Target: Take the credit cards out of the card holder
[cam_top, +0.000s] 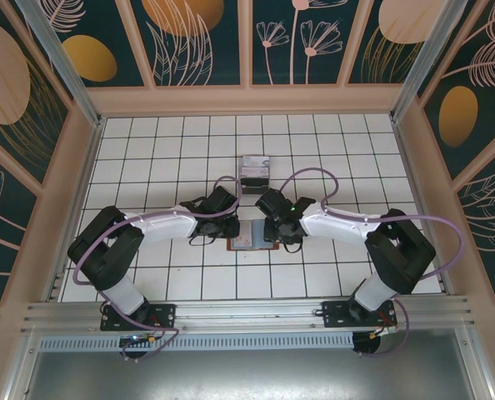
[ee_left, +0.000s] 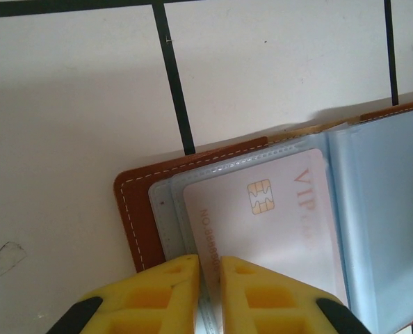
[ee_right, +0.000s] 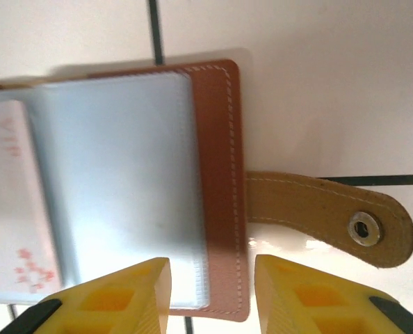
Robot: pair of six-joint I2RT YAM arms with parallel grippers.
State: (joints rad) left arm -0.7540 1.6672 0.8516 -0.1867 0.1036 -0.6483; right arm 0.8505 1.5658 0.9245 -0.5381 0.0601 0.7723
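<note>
Firstly, note the table [cam_top: 172, 142]: white, matte, ruled into square tiles by thin dark lines. Observe the enclosure on three sides: pale wooden framing [cam_top: 247, 100] around dark teal panels [cam_top: 206, 42] printed with pale flowers, leaves and orange-tan discs. Find an aluminium rail [cam_top: 247, 310] along the near edge, carrying both arm bases [cam_top: 139, 315], with purple cables [cam_top: 314, 173] looped off each arm.

Locate the card holder [cam_top: 254, 237] at mid-table, lying open and flat between the two grippers, brown leather underneath, grey-blue sleeves [ee_right: 123, 181] uppermost. See the closing tab [ee_right: 325, 216] laid out flat to the right of the holder, snap stud [ee_right: 364, 228] facing up. Farther back, well apart from the holder, find a clear plastic stand [cam_top: 254, 172] with some flat items in it, too small to identify.

Check the left gripper [ee_left: 210, 263]: yellow fingers drawn almost together, at the left edge of a pale pink card [ee_left: 276, 209] marked VIP, gold chip showing, lying in the left half of the holder.

Check the right gripper [ee_right: 212, 264]: fingers parted, straddling the near right corner of the holder, with the stitched brown border in the gap. Contact with the leather not determinable.
</note>
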